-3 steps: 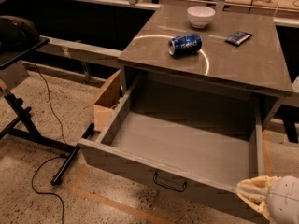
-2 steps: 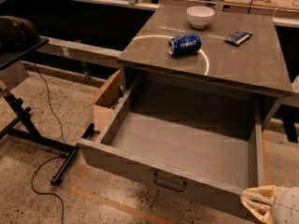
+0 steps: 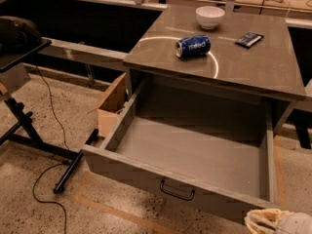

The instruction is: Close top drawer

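The top drawer [image 3: 146, 172] is grey and wide, pulled far out of the cabinet, and its inside is empty. Its flat front faces me with a small black loop handle [image 3: 176, 191] near the middle. My gripper [image 3: 273, 222] shows as a pale shape at the bottom right corner of the view. It sits just below and in front of the drawer's right front corner. The lower drawers are hidden beneath the open one.
On the cabinet top [image 3: 243, 67] lie a blue can [image 3: 193, 46] on its side, a white bowl [image 3: 210, 17] and a dark packet [image 3: 249, 39]. A cardboard box [image 3: 113, 104] stands left of the drawer. A black stand [image 3: 29, 130] and cable [image 3: 46, 199] occupy the floor at left.
My gripper has dropped lower toward the bottom right corner of the view. The drawer has not moved.
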Robot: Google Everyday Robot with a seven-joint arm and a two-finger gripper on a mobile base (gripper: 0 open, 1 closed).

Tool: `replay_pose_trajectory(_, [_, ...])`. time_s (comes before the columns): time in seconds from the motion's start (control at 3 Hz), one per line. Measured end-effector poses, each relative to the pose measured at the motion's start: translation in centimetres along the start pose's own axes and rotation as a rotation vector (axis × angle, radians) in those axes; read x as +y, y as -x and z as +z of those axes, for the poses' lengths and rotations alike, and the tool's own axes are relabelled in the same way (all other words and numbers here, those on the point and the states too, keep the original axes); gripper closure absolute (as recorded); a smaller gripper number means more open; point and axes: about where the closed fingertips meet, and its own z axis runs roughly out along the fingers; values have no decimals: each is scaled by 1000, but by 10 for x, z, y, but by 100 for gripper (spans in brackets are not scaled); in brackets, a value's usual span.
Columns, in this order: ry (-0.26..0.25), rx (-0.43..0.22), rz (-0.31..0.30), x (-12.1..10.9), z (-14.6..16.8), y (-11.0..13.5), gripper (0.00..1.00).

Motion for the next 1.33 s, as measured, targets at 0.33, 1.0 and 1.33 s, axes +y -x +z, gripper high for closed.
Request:
replay_pose_trajectory(0.33, [-10,-23,-15,4,19,-1,100])
replay_pose_trajectory(1.0, [-49,-49,-61,-2,54,-2,100])
replay_pose_trajectory(1.33, [-76,-57,-76,-7,70,-1,100])
